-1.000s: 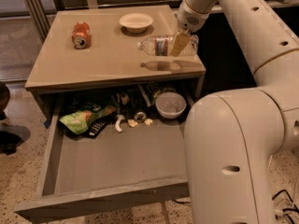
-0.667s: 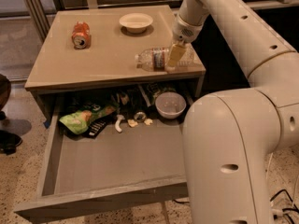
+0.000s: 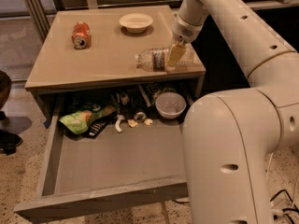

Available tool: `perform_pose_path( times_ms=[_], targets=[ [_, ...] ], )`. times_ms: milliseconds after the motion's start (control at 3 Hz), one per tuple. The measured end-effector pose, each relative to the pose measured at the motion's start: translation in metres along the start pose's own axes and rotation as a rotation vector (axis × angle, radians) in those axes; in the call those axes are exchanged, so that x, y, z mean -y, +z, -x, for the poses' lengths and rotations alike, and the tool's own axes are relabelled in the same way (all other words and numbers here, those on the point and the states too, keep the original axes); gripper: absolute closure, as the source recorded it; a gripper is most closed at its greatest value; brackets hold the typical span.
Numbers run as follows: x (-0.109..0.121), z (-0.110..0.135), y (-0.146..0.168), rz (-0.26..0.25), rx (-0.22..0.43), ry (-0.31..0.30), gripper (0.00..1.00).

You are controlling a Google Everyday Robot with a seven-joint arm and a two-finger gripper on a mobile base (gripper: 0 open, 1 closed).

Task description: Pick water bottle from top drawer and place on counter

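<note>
The water bottle point(image 3: 154, 59) lies on its side on the counter point(image 3: 103, 55), near the front right corner, its white cap pointing left. My gripper point(image 3: 174, 56) comes down from the upper right and is opening around the bottle's middle-right part, one yellowish finger in front of it. The top drawer point(image 3: 107, 162) stands pulled open below the counter, its front panel toward the camera.
An orange-red soda can point(image 3: 80, 35) and a white bowl point(image 3: 136, 22) sit at the back of the counter. In the drawer's back lie a green chip bag point(image 3: 84, 118), a grey bowl point(image 3: 170, 105) and small scraps. My large arm body fills the right.
The gripper has carried the bottle down and a little left, from above the counter's right edge to lying on the counter surface.
</note>
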State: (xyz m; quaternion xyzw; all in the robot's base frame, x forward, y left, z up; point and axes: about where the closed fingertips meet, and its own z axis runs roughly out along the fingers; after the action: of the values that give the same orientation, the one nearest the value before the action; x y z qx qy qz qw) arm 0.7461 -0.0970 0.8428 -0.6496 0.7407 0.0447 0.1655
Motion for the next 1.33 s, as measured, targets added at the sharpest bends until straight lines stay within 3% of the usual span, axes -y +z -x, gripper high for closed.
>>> perform_pose_path(
  times_ms=[1000, 1333],
  targets=[
    [0.0000, 0.0000, 0.0000, 0.000, 0.000, 0.000, 0.05],
    [0.0000, 0.0000, 0.0001, 0.000, 0.000, 0.000, 0.00]
  ],
)
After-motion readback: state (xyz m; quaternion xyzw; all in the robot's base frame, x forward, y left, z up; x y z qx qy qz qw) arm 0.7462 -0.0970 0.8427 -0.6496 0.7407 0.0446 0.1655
